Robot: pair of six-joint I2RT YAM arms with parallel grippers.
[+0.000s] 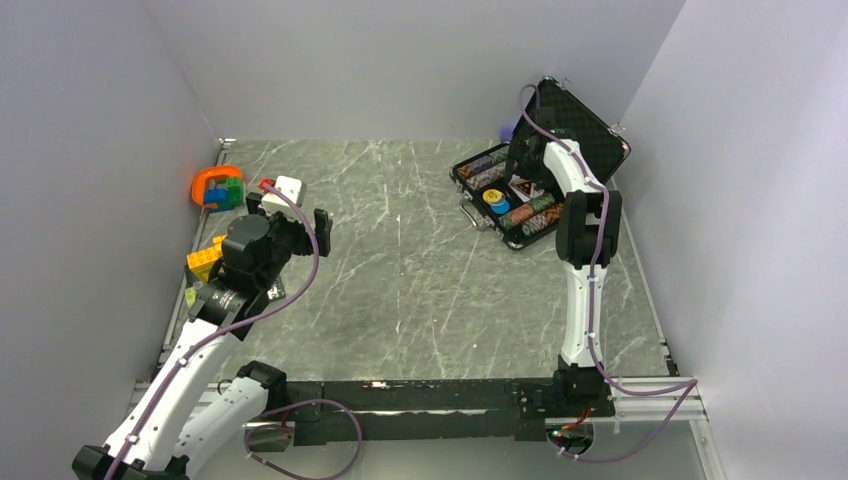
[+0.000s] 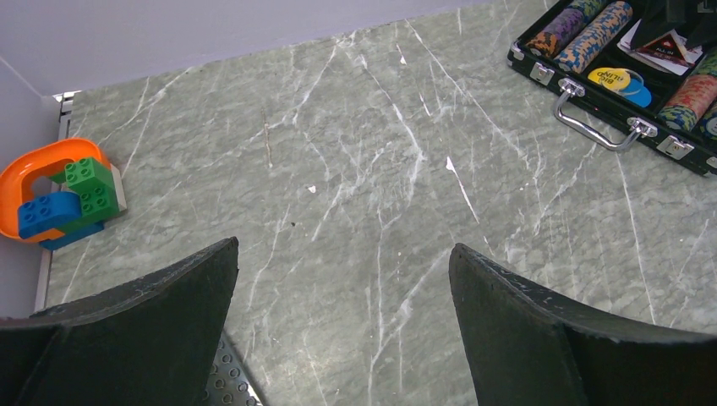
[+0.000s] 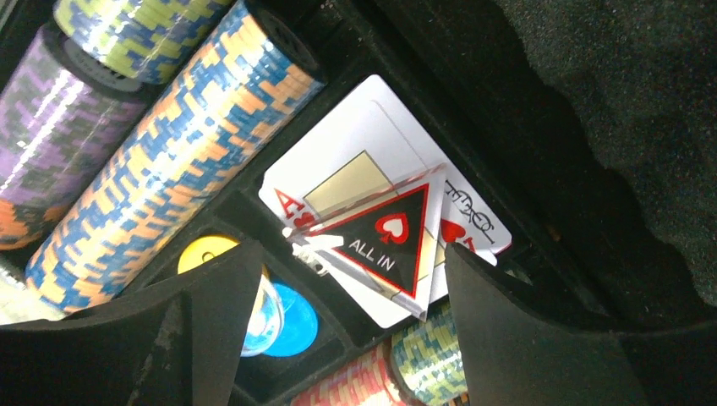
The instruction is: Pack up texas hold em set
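The open case (image 1: 595, 135) lies at the far right of the bench (image 1: 420, 260) with its lid raised. The right end effector (image 3: 351, 254) hangs directly over the middle compartment, fingers spread wide and nothing held. In view between those fingers, a triangular marker (image 3: 385, 241) reading "ALL IN" under a spade lies on a card (image 3: 355, 161) showing a red A, with chip rolls (image 3: 169, 161) to its left and a yellow disc (image 3: 203, 249) and blue disc (image 3: 296, 321) by the left finger. The left end effector (image 2: 344, 247) is likewise wide open and empty, above the bench at the left, well apart from the case.
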